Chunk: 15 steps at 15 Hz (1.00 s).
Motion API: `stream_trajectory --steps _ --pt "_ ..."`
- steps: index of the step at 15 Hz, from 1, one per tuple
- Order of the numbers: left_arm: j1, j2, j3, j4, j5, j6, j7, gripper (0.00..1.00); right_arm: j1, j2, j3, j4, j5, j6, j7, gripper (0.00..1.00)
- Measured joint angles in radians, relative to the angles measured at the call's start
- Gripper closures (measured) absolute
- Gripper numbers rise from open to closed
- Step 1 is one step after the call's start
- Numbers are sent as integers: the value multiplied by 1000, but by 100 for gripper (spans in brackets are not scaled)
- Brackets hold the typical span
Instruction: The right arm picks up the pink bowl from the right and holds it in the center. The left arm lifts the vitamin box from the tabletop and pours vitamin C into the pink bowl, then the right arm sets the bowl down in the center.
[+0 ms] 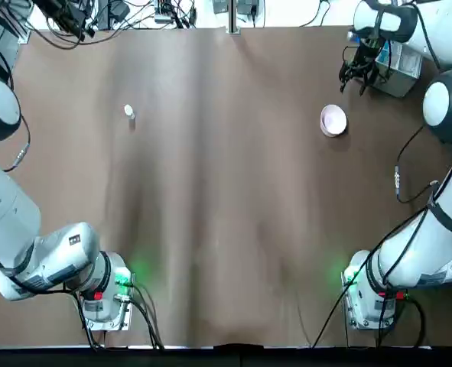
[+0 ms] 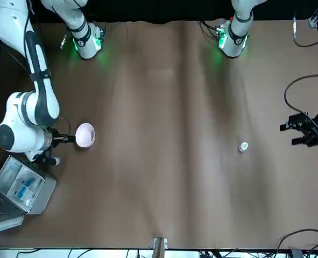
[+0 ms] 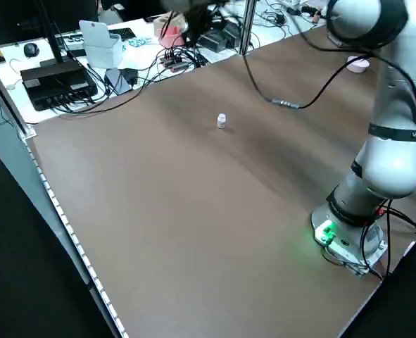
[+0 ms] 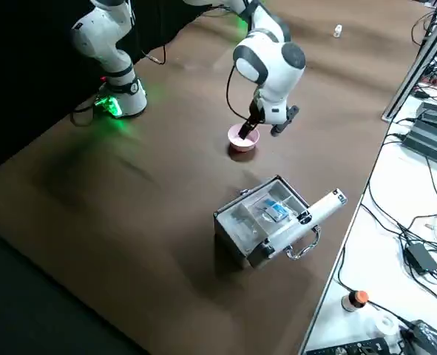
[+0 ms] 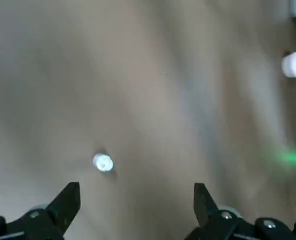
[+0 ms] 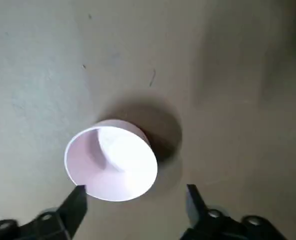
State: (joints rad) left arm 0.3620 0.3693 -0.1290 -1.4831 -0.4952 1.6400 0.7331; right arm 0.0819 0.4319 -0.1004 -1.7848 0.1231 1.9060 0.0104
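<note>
Brown and matte, the wide tabletop (image 1: 226,199) carries the small round pale pink bowl (image 1: 333,120) on the right side, upright. Our right gripper (image 6: 132,202) hovers just beside the bowl with fingers spread wide, not touching it. We judge that the grasp is the step in hand: one finger should go inside the rim and one outside, then close gently so the bowl does not tip. The tiny white vitamin box (image 1: 129,112) stands far left; our left gripper (image 5: 136,197) moves near it, also wide open.
</note>
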Motion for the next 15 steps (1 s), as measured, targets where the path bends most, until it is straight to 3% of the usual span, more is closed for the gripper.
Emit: stream_trajectory --steps 2,4,7,10,14,15 --pt "76 119 0 14 -92 7 227 0 0 18 0 -36 0 2 0 26" --pt "102 165 -1 22 -132 7 331 0 -4 35 -1 -56 0 11 0 37" --pt "130 213 -2 24 -194 5 512 0 -5 56 -1 -70 0 50 0 40" --pt "161 281 -3 24 -250 0 713 0 -7 77 -2 -70 0 67 0 60" --pt "184 366 -6 24 -341 -49 1126 0 -3 115 0 -71 0 120 0 62" --pt "185 386 -6 24 -365 -65 1215 0 -1 125 0 -71 0 130 0 67"
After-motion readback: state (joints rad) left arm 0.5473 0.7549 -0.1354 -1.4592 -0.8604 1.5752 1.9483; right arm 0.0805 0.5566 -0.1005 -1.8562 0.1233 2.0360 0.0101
